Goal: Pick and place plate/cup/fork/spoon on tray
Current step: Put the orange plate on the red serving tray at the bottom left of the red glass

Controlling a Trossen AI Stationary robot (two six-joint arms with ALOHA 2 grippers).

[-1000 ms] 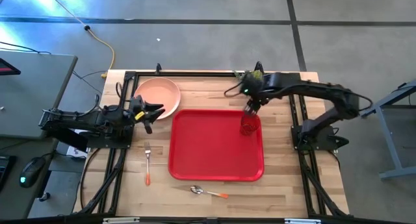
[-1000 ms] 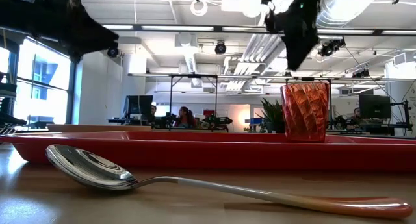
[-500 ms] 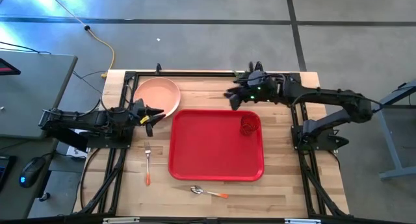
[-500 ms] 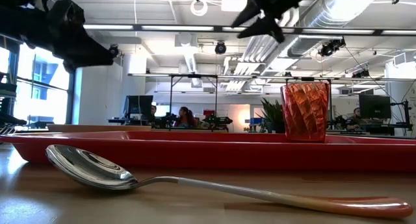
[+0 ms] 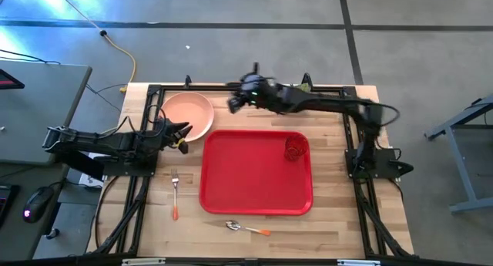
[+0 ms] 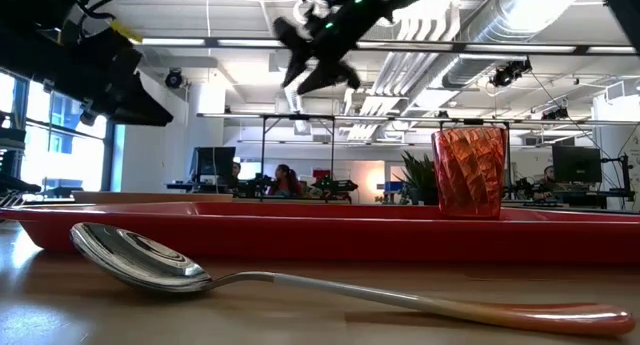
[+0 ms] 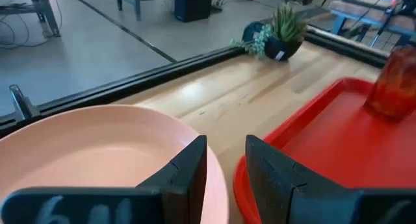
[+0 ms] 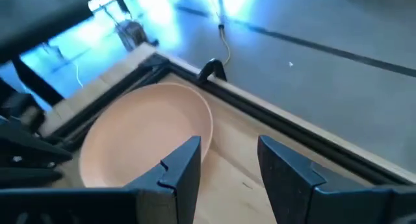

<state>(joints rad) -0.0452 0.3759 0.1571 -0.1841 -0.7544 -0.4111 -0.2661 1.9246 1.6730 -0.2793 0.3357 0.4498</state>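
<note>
The peach-pink plate [image 5: 187, 116] lies at the table's far left. The red tray [image 5: 246, 189] lies in the middle, with the red-orange cup [image 5: 296, 149] upright in its far right corner. The fork [image 5: 175, 193] lies left of the tray and the spoon [image 5: 246, 228] in front of it. My left gripper [image 5: 185, 132] is open at the plate's near right rim. My right gripper [image 5: 232, 102] is open and empty in the air over the far edge, pointing at the plate [image 8: 149, 130]. My left gripper [image 7: 226, 152] comes level from the table's left, with one finger over the plate's rim [image 7: 214, 185] and one outside it. I cannot tell whether either finger touches the plate. The plate lies flat on the table.
A small potted plant [image 7: 279, 36] stands at the far edge, behind the tray's far right corner. Black rails run along the table's far, left and right sides. Bare wood shows between plate and tray and right of the tray.
My right gripper has risen from above the cup and swung toward the table's left along the far edge, tipping from pointing down to pointing level at the plate. The cup stays upright on the tray. My left gripper has sunk a little beside the plate.
</note>
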